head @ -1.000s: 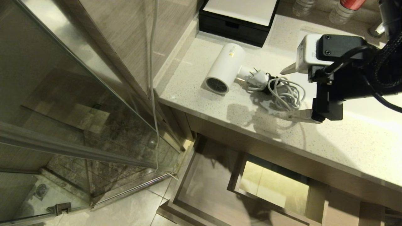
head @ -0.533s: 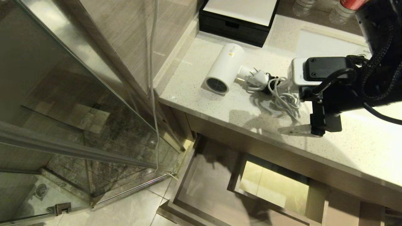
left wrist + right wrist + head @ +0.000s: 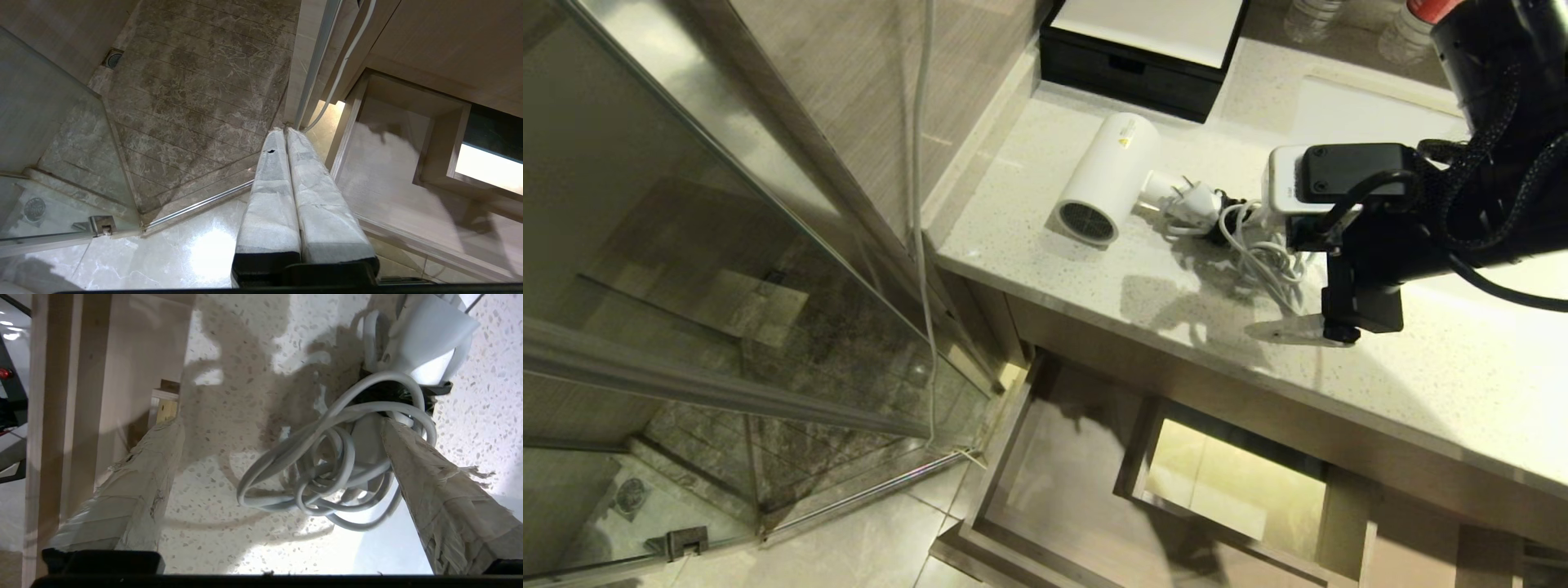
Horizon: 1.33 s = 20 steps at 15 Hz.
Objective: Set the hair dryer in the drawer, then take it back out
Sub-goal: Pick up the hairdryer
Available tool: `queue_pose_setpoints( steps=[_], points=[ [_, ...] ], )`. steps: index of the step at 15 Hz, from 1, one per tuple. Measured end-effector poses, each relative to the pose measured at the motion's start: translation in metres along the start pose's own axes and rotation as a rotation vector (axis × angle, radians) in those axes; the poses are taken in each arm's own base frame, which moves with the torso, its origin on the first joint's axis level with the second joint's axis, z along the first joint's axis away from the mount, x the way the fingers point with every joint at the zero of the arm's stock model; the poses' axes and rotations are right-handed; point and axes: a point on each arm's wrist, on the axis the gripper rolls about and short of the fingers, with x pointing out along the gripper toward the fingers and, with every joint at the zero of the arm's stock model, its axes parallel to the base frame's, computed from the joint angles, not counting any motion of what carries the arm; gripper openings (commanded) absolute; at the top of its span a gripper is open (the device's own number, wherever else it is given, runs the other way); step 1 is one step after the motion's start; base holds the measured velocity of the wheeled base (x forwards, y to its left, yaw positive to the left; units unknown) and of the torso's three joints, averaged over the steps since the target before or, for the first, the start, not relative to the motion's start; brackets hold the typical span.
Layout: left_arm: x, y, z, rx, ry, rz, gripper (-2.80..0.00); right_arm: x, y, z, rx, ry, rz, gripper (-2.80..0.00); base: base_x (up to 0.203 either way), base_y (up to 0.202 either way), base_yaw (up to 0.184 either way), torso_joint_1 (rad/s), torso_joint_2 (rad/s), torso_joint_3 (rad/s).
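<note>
Head view: the hair dryer (image 3: 1107, 177) lies on the tabletop (image 3: 1421, 376), cord beside it; the right hand (image 3: 1278, 273) hangs wide open over the cord, holding nothing; the drawer (image 3: 1054, 498) below is pulled out
Left wrist view: the left hand (image 3: 285, 131) is closed tight, empty, above the floor (image 3: 171, 253)
Right wrist view: open fingers (image 3: 143, 473) on both sides of the cord (image 3: 327, 473)

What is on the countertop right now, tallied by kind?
Hair dryer with cord: 1
Black box with white lid: 1
Bottles, only partly in view: 2
Total: 4
</note>
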Motion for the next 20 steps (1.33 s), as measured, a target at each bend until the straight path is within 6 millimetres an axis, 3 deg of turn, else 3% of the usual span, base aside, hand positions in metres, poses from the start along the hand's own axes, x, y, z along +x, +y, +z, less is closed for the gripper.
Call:
queue_pose_setpoints(
  steps=[13,20],
  points=[
    [0.0,0.0,0.0,0.0,0.0,0.0,-2.8,-0.021,-0.005,0.0,0.112,-0.055,-0.079,0.0,0.0,0.0,0.0,0.0,0.0,0.0],
    [0.0,0.0,0.0,0.0,-0.001,0.0,-2.8,-0.001,-0.022,0.01,0.1,-0.081,-0.132,0.0,0.0,0.0,0.0,0.0,0.0,0.0]
  ],
)
